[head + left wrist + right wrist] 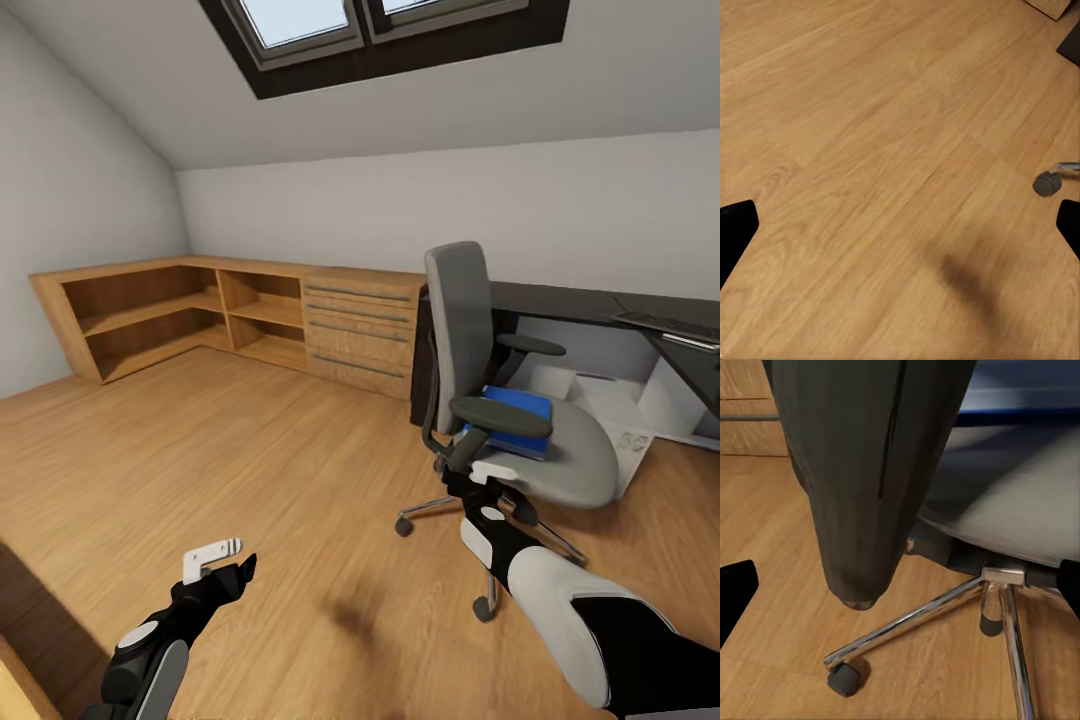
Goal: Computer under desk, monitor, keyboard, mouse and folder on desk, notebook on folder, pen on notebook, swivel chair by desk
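Head view: you are reaching the right gripper (497, 470) (fingers parted, holding nothing) toward the swivel chair (520, 400) at centre-right, where the blue folder (515, 418) is lying on the seat; flat, light, likely slippery, so take its exposed edge.

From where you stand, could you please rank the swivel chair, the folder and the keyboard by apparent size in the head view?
1. swivel chair, by far the largest.
2. folder.
3. keyboard, a thin sliver on the desk; it sits farther away and cropped, so its rank is unsure.
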